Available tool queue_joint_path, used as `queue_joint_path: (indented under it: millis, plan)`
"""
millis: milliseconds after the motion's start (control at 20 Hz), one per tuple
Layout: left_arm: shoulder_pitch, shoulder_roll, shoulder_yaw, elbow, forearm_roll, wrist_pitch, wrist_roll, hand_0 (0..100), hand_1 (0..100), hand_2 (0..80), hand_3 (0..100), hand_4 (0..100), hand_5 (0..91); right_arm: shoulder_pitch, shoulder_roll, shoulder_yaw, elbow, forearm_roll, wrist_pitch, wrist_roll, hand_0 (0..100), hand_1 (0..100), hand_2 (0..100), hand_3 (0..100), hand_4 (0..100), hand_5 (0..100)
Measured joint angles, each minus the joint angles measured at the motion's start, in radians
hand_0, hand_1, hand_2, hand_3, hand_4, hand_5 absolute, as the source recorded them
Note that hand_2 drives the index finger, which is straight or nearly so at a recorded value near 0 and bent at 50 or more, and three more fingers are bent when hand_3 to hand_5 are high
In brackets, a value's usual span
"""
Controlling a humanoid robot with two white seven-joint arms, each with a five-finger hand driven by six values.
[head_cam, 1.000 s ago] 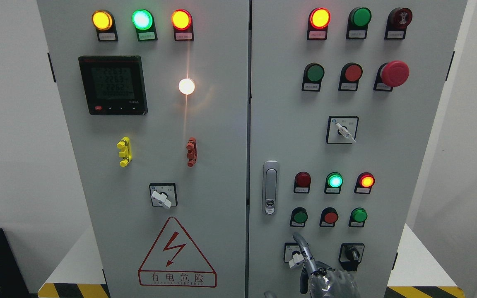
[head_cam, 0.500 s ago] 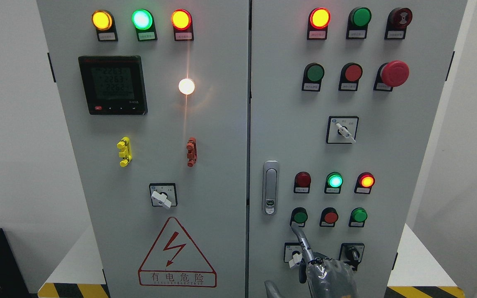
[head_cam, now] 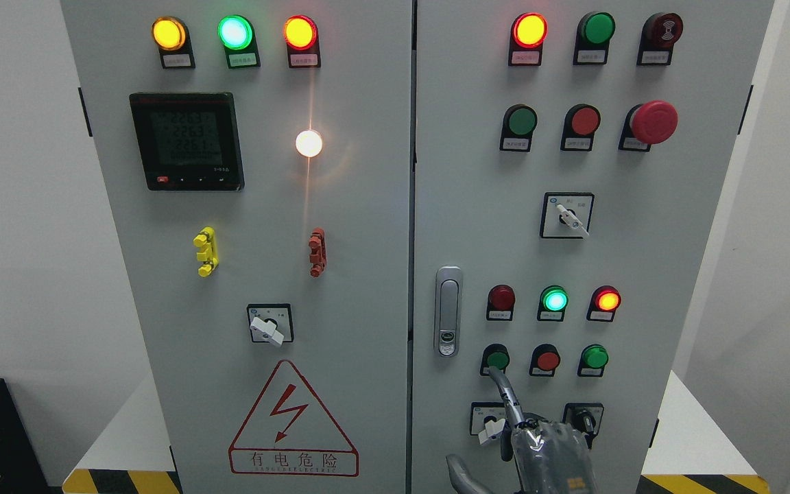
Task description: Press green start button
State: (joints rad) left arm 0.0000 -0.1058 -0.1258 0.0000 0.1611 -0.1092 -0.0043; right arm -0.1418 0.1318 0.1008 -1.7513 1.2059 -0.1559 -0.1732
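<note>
On the right door of the grey control cabinet (head_cam: 642, 274), the lower row has a green push button (head_cam: 498, 357) at its left end. My right hand (head_cam: 542, 449) comes up from the bottom edge, right of the middle. Its index finger (head_cam: 506, 396) is stretched up and to the left, with the tip at the lower edge of that green button. I cannot tell whether it is pressing the button. The other fingers are curled and the thumb (head_cam: 460, 472) sticks out to the left. The hand holds nothing. My left arm is out of view.
A red button (head_cam: 546, 359) and a second green button (head_cam: 594, 357) sit right of the target. Above them are a dark red lamp (head_cam: 501, 298), a lit green lamp (head_cam: 555, 300) and a lit orange-red lamp (head_cam: 607, 300). A white selector switch (head_cam: 489, 427) and a black selector (head_cam: 581, 418) flank my hand. A door handle (head_cam: 448, 310) is to the left.
My right hand has risen. The index fingertip has climbed from beside the white selector switch to the lower edge of the left green button. The thumb has come further into view.
</note>
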Motion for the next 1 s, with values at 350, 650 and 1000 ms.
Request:
queue_joint_path:
  millis: [350, 650, 1000]
  plan:
    - [0.000, 0.000, 0.000, 0.000, 0.000, 0.000, 0.000, 12, 56, 0.0, 0, 0, 0.0, -0.022, 0.000, -0.014, 0.033, -0.003, 0.004, 0.000, 21, 35, 2, 90, 89, 100]
    - [0.000, 0.000, 0.000, 0.000, 0.000, 0.000, 0.000, 12, 56, 0.0, 0, 0, 0.0, -0.040, 0.001, -0.023, 0.055, -0.005, 0.005, -0.004, 21, 35, 2, 90, 89, 100]
    - [0.000, 0.000, 0.000, 0.000, 0.000, 0.000, 0.000, 12, 56, 0.0, 0, 0, 0.0, -0.057, 0.001, -0.029, 0.076, -0.007, 0.005, 0.001, 21, 35, 2, 90, 89, 100]
